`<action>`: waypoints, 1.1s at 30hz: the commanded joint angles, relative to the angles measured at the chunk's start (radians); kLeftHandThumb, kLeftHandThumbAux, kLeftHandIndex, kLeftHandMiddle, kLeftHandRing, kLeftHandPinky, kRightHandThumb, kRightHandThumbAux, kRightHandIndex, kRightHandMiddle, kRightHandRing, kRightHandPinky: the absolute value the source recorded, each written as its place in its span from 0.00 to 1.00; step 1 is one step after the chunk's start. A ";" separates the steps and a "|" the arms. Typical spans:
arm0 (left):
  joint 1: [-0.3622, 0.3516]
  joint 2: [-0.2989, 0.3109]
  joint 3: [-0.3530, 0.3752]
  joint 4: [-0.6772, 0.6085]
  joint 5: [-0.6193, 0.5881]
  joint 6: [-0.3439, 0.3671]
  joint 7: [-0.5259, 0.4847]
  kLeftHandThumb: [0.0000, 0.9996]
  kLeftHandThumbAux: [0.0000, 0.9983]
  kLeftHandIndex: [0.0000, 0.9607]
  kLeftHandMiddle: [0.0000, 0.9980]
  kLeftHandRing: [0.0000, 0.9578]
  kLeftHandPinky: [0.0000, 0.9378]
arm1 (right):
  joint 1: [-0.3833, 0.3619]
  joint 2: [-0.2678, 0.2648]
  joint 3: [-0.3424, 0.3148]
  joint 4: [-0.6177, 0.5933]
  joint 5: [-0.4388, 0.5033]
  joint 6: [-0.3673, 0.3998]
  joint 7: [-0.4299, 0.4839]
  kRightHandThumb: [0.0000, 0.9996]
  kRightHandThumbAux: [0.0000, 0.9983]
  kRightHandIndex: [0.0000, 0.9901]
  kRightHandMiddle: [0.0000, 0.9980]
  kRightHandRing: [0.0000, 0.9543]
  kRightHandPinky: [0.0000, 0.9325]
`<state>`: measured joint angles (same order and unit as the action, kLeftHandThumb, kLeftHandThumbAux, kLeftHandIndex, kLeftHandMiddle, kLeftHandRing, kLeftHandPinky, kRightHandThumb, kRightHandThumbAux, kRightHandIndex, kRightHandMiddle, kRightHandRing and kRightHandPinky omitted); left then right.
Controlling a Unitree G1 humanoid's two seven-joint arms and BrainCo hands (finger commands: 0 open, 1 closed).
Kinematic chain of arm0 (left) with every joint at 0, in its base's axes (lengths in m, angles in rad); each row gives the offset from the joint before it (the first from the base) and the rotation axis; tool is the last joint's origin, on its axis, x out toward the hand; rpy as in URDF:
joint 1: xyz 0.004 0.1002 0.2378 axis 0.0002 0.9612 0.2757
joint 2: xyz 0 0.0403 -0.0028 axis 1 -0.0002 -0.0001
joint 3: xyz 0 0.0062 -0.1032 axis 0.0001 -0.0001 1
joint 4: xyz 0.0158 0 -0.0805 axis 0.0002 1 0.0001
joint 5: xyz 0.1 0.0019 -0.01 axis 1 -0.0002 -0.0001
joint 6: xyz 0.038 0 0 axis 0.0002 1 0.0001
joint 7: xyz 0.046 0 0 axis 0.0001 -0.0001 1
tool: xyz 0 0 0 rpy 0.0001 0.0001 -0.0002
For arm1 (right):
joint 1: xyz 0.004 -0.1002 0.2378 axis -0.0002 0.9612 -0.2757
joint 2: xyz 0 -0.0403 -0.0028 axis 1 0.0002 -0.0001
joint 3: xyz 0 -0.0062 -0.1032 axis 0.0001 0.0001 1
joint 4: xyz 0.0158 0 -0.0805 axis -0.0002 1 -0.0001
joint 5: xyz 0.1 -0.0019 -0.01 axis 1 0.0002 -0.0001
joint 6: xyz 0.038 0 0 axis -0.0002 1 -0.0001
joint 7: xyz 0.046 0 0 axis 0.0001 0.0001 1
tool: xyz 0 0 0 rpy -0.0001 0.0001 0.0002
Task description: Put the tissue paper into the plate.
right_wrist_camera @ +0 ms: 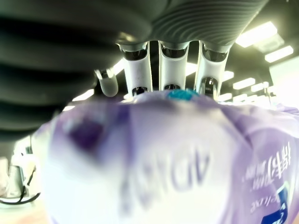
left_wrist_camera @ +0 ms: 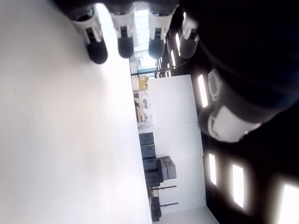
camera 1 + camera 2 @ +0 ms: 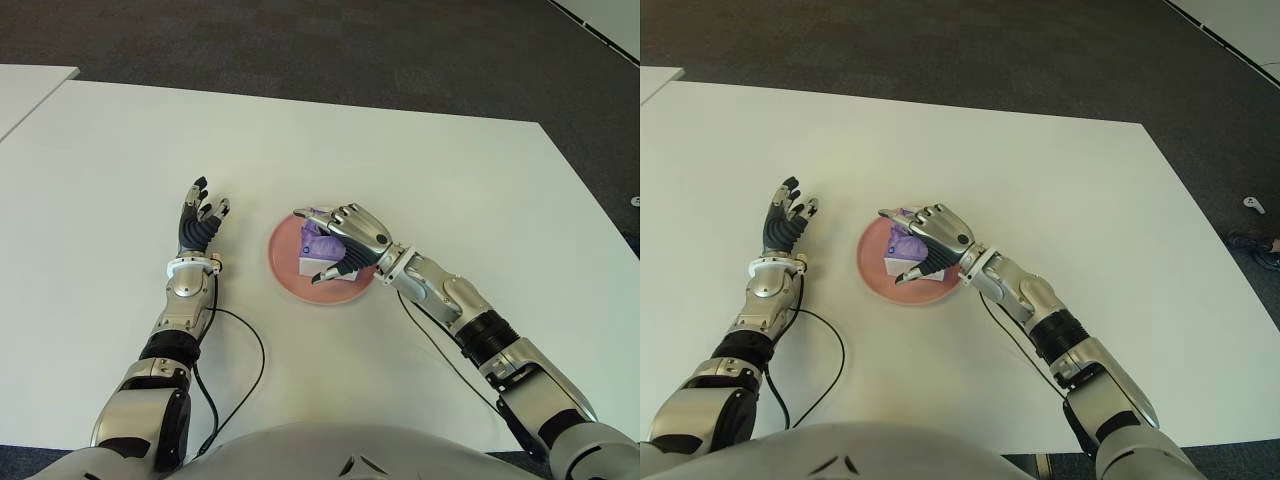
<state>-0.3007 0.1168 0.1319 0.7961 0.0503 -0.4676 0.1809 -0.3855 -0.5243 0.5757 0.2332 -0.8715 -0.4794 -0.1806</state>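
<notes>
Tissue paper [image 3: 322, 245] — a purple-and-white pack — sits over the pink plate [image 3: 284, 262] at the centre of the frame, on a white desk [image 3: 420, 180]. The right robot hand [image 3: 352, 243] has its fingers opening over the pack. The left robot hand [image 3: 202, 222], fingers spread and holding nothing, shows just left of the plate. One risk: if the fingers let go unevenly, the pack could tip over the rim — or drag the plate.
</notes>
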 commanded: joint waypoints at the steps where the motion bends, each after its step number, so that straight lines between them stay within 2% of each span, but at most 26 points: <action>1: 0.007 -0.006 -0.012 0.027 -0.001 0.027 -0.021 0.18 0.62 0.05 0.06 0.06 0.11 | 0.059 -0.015 0.015 -0.014 -0.004 0.011 0.096 0.03 0.44 0.00 0.00 0.00 0.00; 9: -0.003 -0.005 -0.004 0.047 -0.016 0.024 -0.040 0.20 0.62 0.06 0.05 0.06 0.10 | 0.059 -0.011 -0.024 -0.051 0.039 0.003 0.145 0.05 0.43 0.00 0.00 0.00 0.00; 15: -0.006 -0.002 -0.003 0.069 -0.015 -0.013 -0.041 0.20 0.63 0.05 0.04 0.05 0.10 | 0.057 -0.005 -0.058 -0.069 0.088 -0.003 0.175 0.05 0.43 0.00 0.00 0.00 0.00; 20: -0.010 0.005 -0.007 0.090 -0.005 -0.042 -0.037 0.19 0.65 0.05 0.03 0.04 0.09 | 0.031 0.011 -0.093 -0.055 0.122 -0.015 0.164 0.05 0.44 0.00 0.00 0.00 0.00; 24: -0.013 0.009 -0.005 0.101 -0.007 -0.050 -0.040 0.18 0.66 0.04 0.03 0.04 0.09 | -0.023 0.031 -0.155 -0.051 0.209 -0.015 0.177 0.04 0.44 0.00 0.00 0.00 0.00; 27: -0.015 0.008 -0.002 0.103 -0.012 -0.046 -0.041 0.17 0.66 0.04 0.03 0.04 0.09 | -0.034 0.053 -0.201 -0.031 0.244 -0.015 0.145 0.03 0.44 0.00 0.00 0.00 0.00; 30: -0.015 0.007 0.000 0.104 -0.018 -0.042 -0.043 0.17 0.66 0.04 0.03 0.04 0.09 | -0.043 0.068 -0.221 -0.007 0.251 -0.017 0.128 0.03 0.44 0.00 0.00 0.00 0.00; 33: -0.019 0.000 0.005 0.112 -0.026 -0.035 -0.041 0.18 0.66 0.04 0.03 0.04 0.08 | -0.082 0.111 -0.247 0.079 0.263 -0.016 0.061 0.03 0.44 0.00 0.00 0.00 0.00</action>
<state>-0.3359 0.1257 0.1370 0.8731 0.0357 -0.5358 0.1558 -0.4482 -0.4514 0.3475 0.2365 -0.6229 -0.4935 -0.0769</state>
